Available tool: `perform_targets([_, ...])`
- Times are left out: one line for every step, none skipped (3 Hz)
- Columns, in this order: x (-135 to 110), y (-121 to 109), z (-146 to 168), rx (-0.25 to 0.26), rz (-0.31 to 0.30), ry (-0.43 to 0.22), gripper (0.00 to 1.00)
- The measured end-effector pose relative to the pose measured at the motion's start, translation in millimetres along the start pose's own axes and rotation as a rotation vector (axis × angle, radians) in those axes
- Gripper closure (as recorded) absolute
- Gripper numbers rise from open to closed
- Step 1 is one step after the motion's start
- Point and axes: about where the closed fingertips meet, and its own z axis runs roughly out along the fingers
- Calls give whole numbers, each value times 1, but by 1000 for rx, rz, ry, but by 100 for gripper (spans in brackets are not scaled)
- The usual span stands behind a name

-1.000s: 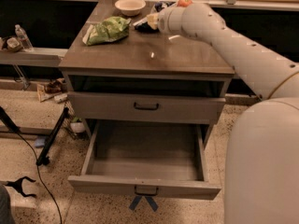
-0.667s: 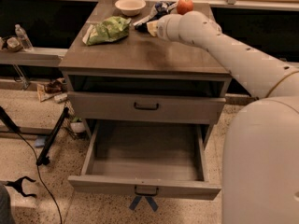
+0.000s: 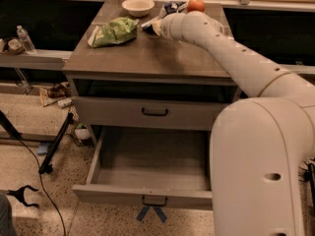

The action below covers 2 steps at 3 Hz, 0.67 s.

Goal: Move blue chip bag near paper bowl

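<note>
We are reaching our arm across the counter (image 3: 147, 58) from the right. The pincer (image 3: 149, 26) is hanging low over the back half, just right of the green bag (image 3: 114, 32) and in front of the bowl (image 3: 138, 5). The wrist is blocking our view of it, but it is together, though we cannot tell whether it is clamped on anything.

The blue bag (image 3: 171, 8) is lying at the back edge, just behind the wrist, between the bowl and the apple (image 3: 196, 5). The arm is hiding most of it, and only its top is showing. We are judging that the arm is coming in low and sideways because the bag is lying flat and slack, so a grip on its near edge is likely to suit it better than one from above.

We are treating this as the grasping stage, with the short carry towards the bowl not yet done. The bag is sitting close beside the apple, so a careless sweep could be rolling the fruit off the back. The green bag is lying near the pincer's left and could be taken by mistake. Below, a drawer (image 3: 152, 171) is standing open, clear of the work.
</note>
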Motion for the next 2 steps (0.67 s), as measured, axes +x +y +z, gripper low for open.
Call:
perform_targets([-11,-11,21,14,-35,-10,100])
perform_targets([-18,-11,42,6,-44,-21,100])
